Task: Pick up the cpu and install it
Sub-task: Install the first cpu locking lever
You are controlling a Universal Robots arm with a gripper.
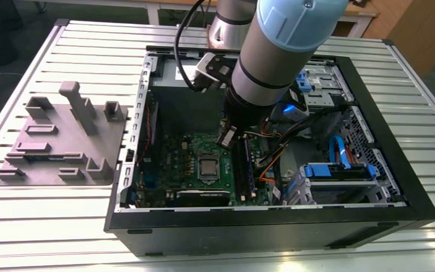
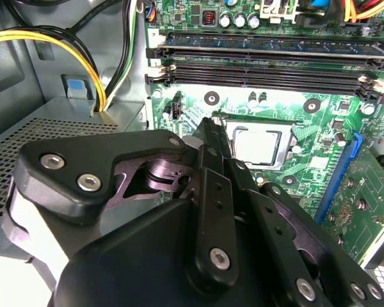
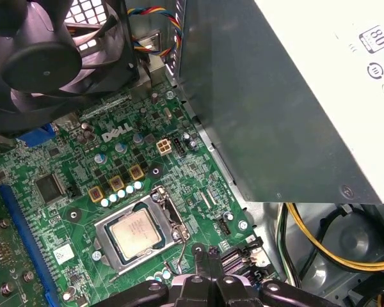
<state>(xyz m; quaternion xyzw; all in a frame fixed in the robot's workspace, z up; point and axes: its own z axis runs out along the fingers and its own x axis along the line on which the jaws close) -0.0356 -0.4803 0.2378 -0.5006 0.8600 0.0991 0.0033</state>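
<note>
Slatted table (image 1: 51, 226), open case (image 1: 278, 229): cpu (image 3: 136, 233) lies in its socket. The gripper (image 3: 205, 251), jaws narrow and empty, hovers near. Install seemingly at its close; any move needs a clear vertical path.

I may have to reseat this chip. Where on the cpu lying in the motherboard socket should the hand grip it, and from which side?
Probably from straight above, pinching two opposite edges of the cpu. It lies flat and thin inside the socket frame, top face up, with the frame close around it, so no sideways approach looks open.

Even room light, shadowed case (image 1: 278, 232) interior, white glare across the motherboard (image 2: 281, 102).
</note>
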